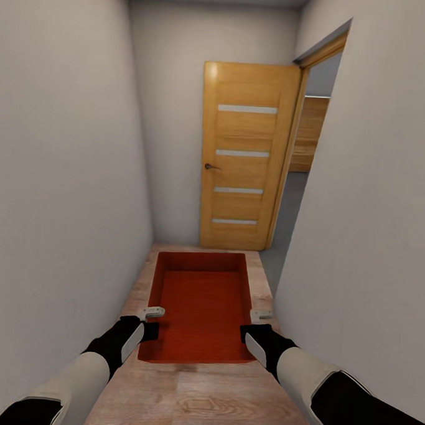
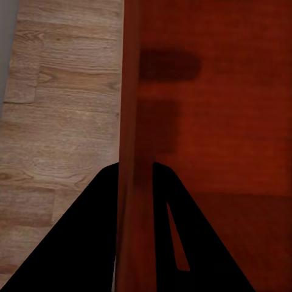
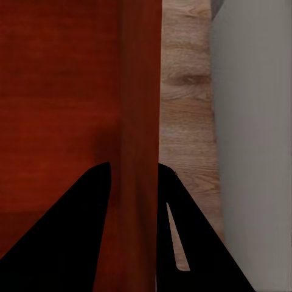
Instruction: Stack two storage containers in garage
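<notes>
Orange-red storage container [image 1: 200, 308] rides low in a narrow hallway, left gripper [image 2: 135, 182] and right gripper [image 3: 135, 182] each clamped on a side wall, so keep it level and centred heading toward wooden door [image 1: 243, 155].

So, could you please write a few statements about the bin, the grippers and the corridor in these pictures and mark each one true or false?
1. Both grippers clamp the storage container by opposite side walls. True: left gripper and right gripper each straddle a wall.
2. The container holds boxes. False: it is empty.
3. The wooden door ahead stands open. True, beside an opening on the right.
4. The floor under the container is dark concrete. False: it is light wood plank.
5. The container is blue. False: it is orange-red.
</notes>
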Tool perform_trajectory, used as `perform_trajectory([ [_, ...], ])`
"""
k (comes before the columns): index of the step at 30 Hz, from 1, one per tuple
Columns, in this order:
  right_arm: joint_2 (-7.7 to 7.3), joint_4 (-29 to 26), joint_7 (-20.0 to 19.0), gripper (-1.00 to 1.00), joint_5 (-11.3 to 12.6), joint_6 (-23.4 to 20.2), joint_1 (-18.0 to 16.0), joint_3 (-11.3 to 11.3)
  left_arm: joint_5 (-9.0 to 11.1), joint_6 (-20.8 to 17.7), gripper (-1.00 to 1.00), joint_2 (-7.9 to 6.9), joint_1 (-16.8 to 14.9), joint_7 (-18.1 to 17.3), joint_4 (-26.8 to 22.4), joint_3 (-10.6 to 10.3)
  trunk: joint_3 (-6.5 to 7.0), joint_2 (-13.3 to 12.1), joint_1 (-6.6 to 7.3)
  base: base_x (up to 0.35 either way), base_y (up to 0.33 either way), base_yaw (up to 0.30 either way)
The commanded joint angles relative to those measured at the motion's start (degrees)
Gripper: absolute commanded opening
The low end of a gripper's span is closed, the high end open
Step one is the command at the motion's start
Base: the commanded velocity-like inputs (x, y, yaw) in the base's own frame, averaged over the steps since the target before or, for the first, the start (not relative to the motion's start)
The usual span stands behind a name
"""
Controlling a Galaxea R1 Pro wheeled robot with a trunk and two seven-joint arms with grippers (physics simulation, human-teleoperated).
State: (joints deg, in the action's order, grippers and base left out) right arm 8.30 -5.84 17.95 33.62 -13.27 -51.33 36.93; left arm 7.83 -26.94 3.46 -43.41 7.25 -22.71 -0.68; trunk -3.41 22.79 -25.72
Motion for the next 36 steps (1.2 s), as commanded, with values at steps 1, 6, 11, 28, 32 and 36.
perform_trajectory([
  [1,0.23,-0.7,0.3,-1.00,-1.9,-0.4,-0.1,-0.3,-1.0,-0.5,-1.00,0.31,0.0,0.7,0.0,0.4,-0.13,0.1,-0.07,0.322,0.000,0.000],
  [6,0.23,-0.7,0.3,-1.00,-1.9,-0.4,-0.1,-0.2,-1.0,-0.5,-1.00,0.31,0.0,0.7,0.0,0.4,-0.13,0.1,-0.07,0.322,0.000,0.000],
  [11,0.23,-0.6,0.3,-1.00,-1.9,-0.4,-0.1,-0.2,-1.0,-0.5,-1.00,0.31,0.0,0.7,0.0,0.4,-0.13,0.1,-0.07,0.322,0.000,0.000],
  [28,0.23,-0.6,0.3,-1.00,-1.9,-0.4,-0.1,-0.3,-1.1,-0.5,-1.00,0.31,0.0,0.7,0.1,0.4,-0.13,0.1,-0.07,0.322,0.000,0.000],
  [32,0.23,-0.7,0.3,-1.00,-1.9,-0.4,-0.1,-0.2,-1.0,-0.5,-1.00,0.31,0.0,0.7,0.0,0.4,-0.13,0.1,-0.07,0.322,0.000,0.000],
  [36,0.23,-0.6,0.3,-1.00,-1.9,-0.4,-0.1,-0.2,-1.1,-0.5,-1.00,0.31,0.0,0.7,0.0,0.4,-0.13,0.1,-0.07,0.322,0.000,0.000],
])
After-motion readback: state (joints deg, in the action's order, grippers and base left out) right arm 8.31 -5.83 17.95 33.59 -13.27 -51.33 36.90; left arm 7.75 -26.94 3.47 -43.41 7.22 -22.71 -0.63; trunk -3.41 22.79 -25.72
